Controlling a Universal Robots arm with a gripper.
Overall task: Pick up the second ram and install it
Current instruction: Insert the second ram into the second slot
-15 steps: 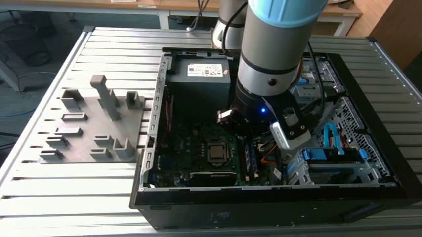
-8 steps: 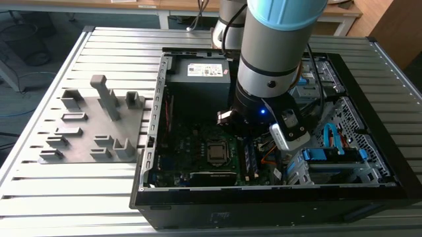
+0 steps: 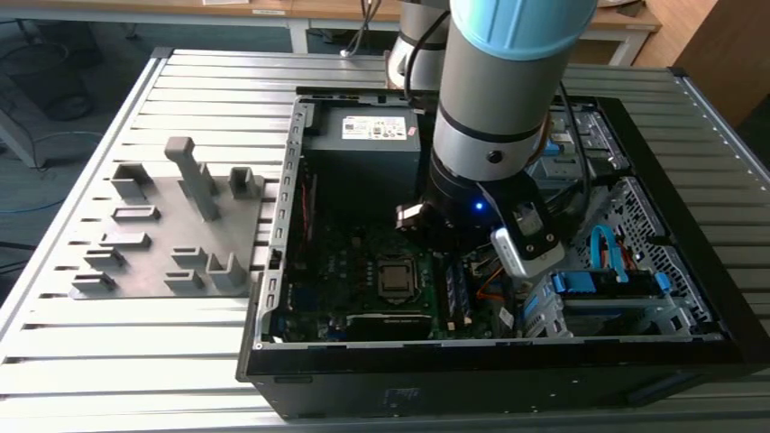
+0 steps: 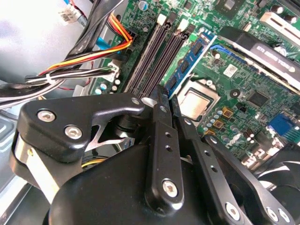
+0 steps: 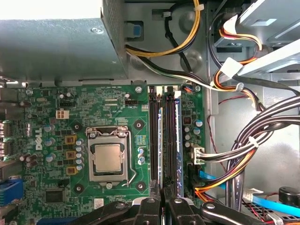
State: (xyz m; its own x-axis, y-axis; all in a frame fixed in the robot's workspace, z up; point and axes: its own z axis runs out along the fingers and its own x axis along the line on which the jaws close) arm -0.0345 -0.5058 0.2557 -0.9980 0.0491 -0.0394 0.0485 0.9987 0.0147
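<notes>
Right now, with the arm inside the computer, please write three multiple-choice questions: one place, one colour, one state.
1. Where is the gripper? A over the grey tray; B at the memory slots; C outside the case.
2. The main board is: A red; B white; C green.
3. The processor is: A bare; B under a fan; C missing.
Answers: B, it sits at the slots' end in the first wrist view; C, its surface is green; A, its metal lid shows uncovered.
</notes>
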